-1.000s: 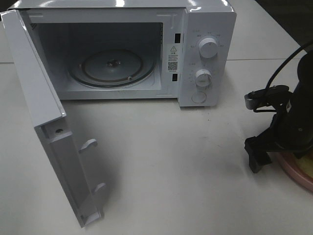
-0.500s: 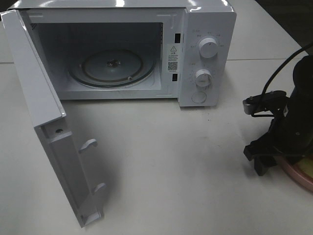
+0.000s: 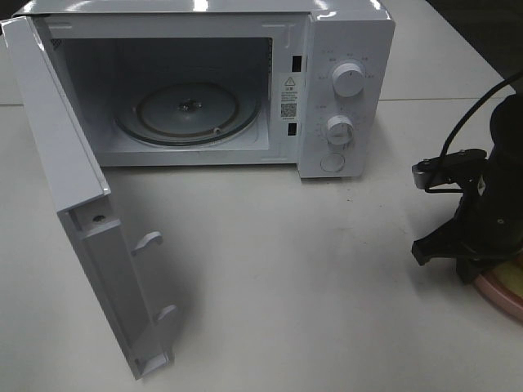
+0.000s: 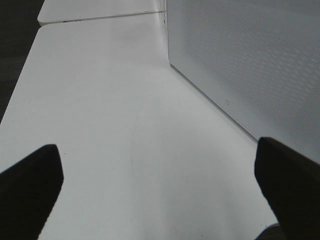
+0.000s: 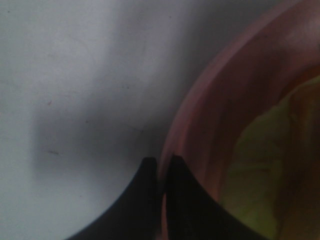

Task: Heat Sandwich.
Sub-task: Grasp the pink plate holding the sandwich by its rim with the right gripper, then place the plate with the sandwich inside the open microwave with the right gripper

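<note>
At the right edge of the exterior view, the sandwich (image 3: 515,278) shows only as a pale yellow patch on the pink plate (image 3: 500,292). My right gripper (image 3: 467,263) points down at the plate's near-left edge. In the right wrist view the sandwich (image 5: 272,165) is a blurred yellow-green mass, and the right gripper (image 5: 160,167) is shut on the rim of the plate (image 5: 210,100), one fingertip on each side. My left gripper (image 4: 160,190) stands open over bare table, with nothing between its fingers; the exterior view does not show it.
A white microwave (image 3: 347,49) stands at the back with its door (image 3: 73,204) swung wide open to the left and its glass turntable (image 3: 188,110) bare. Its perforated side wall (image 4: 250,60) rises beside my left gripper. White table (image 3: 286,269) lies between the microwave and the plate.
The right gripper's fingers have closed from wide open onto the plate's rim, and the wrist has shifted slightly right. The left arm, microwave and door have not moved.
</note>
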{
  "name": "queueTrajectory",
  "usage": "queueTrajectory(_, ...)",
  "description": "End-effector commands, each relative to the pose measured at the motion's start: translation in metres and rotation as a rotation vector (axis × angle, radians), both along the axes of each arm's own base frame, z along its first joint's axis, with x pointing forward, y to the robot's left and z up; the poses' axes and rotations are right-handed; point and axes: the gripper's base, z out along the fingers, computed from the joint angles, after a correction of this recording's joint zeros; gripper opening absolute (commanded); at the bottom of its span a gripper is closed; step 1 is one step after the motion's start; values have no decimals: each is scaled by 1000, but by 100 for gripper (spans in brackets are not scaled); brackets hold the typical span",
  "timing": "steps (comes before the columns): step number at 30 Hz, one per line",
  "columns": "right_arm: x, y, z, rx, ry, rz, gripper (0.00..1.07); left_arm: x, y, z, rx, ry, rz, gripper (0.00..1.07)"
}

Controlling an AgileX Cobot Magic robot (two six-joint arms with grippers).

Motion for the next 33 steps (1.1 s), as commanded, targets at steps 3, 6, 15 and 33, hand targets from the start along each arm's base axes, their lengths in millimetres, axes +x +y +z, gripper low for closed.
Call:
queueTrajectory(3,0,-1,1,-6,5,-5,0,-3,0,0,0,-34,-6,101)
queueTrajectory(6,0,-2,3,-16,21,-7,0,-3,0,0,0,-34,-6,101)
queueTrajectory(15,-3,5,4,-59,32,13,0,-3,0,0,0,-34,-6,101)
queueTrajectory(33,-14,28,12,-162,40,96,0,-3,0,0,0,-34,-6,101)
